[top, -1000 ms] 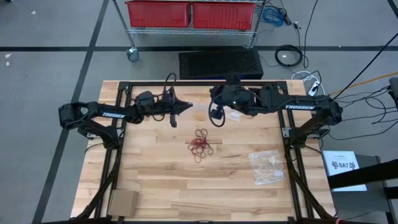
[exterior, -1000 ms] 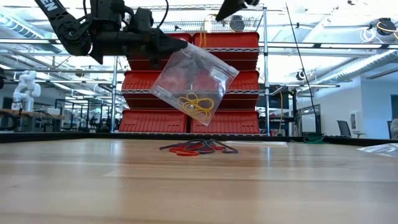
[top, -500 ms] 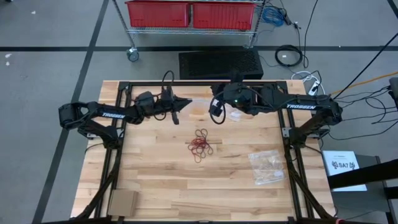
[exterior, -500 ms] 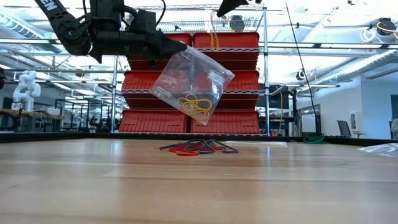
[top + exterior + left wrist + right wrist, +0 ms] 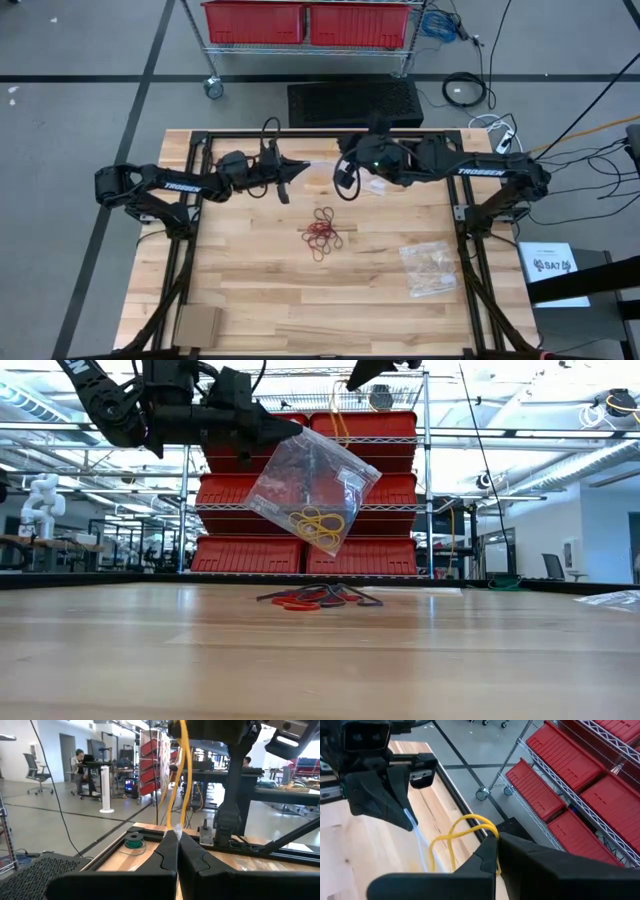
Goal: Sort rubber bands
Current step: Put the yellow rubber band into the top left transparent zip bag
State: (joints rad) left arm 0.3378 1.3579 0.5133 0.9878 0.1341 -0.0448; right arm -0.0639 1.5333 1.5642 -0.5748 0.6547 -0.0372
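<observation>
Both arms are up over the far half of the table (image 5: pixel 250 290), facing each other with a clear plastic bag (image 5: pixel 312 490) strung in the air between them. The left hand (image 5: pixel 298 168) is pinched shut on one upper corner of that bag. The right hand (image 5: pixel 495 840) is also closed, and from its fingertips a couple of yellow rubber bands (image 5: pixel 465 827) hang as stretched loops, right by the bag's top edge.

What the next move seems to turn on is how those held loops sit against the bag's mouth. The mouth is just beside the right hand's tips, between the two hands, and the bag hangs down and away from the left hand on a slant, its long side running diagonally with the lower corner pointing at the table. Other yellow bands (image 5: pixel 318 527) are bunched in that low corner. The held loops hang long-ways downward, roughly in line with the opening, so the right hand is the nearer one to feed them in.

Below, well apart from both hands, a pile of red and dark bands (image 5: pixel 324 232) lies on the table's middle. A second bag (image 5: pixel 430 268) lies flat nearer the right arm's side.
</observation>
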